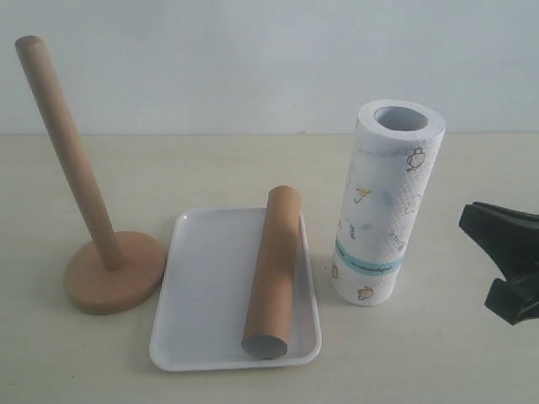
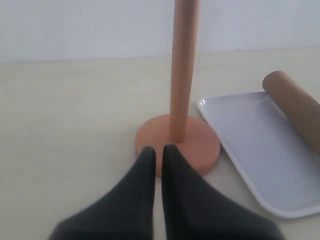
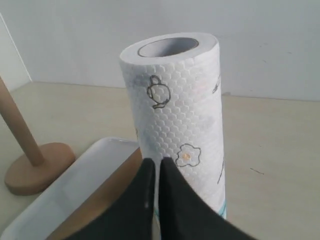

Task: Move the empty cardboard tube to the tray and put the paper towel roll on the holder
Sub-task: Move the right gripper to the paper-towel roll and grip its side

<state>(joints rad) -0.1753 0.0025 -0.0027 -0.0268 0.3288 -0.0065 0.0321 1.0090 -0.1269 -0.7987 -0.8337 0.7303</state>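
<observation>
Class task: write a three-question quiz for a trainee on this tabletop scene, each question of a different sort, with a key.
1. True or false: the cardboard tube lies in the tray.
2. Fill the gap: the pole of the holder is ___ (bare/loaded).
3. The paper towel roll stands: A on the holder; B upright on the table beside the tray; C in the tray.
Key: 1 true; 2 bare; 3 B.
</observation>
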